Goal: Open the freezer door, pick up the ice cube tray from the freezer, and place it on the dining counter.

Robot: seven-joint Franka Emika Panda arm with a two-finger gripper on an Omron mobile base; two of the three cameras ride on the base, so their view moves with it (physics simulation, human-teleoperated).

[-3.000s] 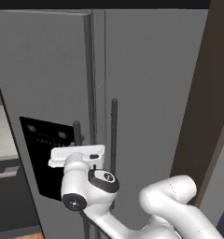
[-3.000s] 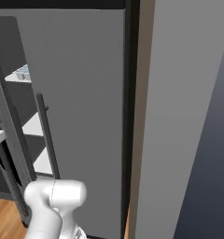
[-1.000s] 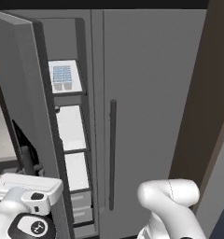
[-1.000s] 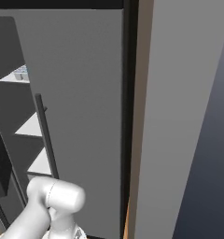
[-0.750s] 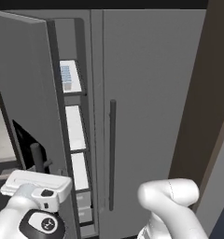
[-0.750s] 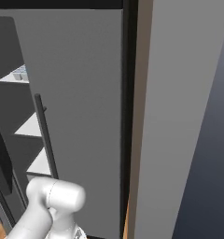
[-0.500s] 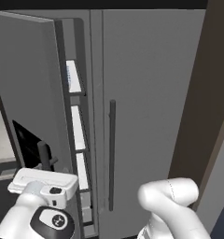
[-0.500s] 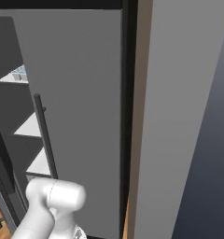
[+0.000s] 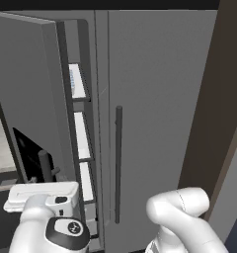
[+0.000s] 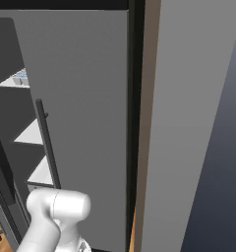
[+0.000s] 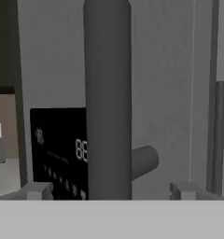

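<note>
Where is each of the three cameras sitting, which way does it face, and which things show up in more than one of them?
Left base view: behind the arm on its left, facing the fridge; the freezer door stands partly open, the ice cube tray on a shelf; the white arm fills the bottom.
Right base view: behind on the right, facing the plain door; white elbow at lower left.
Hand view: on the hand, close to the door handle, which stands between the open tool tips.
Shared: both base views show the tray and plain door; hand and left views share the dispenser panel.

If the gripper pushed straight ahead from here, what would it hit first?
Most likely the dark bar handle of the freezer door: it stands between the open gripper fingertips, though depth is unclear.
</note>
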